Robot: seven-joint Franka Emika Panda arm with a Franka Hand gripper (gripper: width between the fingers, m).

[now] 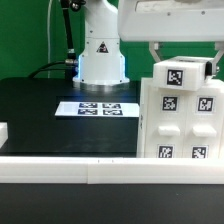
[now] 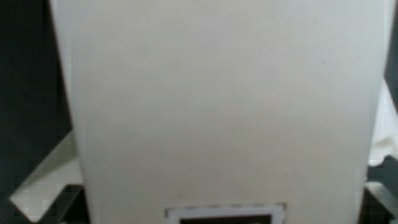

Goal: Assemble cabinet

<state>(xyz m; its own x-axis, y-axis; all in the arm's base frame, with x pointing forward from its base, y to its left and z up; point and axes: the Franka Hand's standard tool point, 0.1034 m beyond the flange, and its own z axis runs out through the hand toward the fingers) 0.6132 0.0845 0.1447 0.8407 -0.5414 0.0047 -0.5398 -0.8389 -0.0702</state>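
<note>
While the cabinet (image 1: 181, 112) is standing upright at the near right of the black desk (image 1: 45, 115), the fingers (image 1: 182, 52) are hanging over its top, seemingly straddling it; they are clenching the white block there.

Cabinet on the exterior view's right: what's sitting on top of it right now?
A small white tagged block sits at the top of the cabinet, with the gripper right above it. The block is gripped.
</note>
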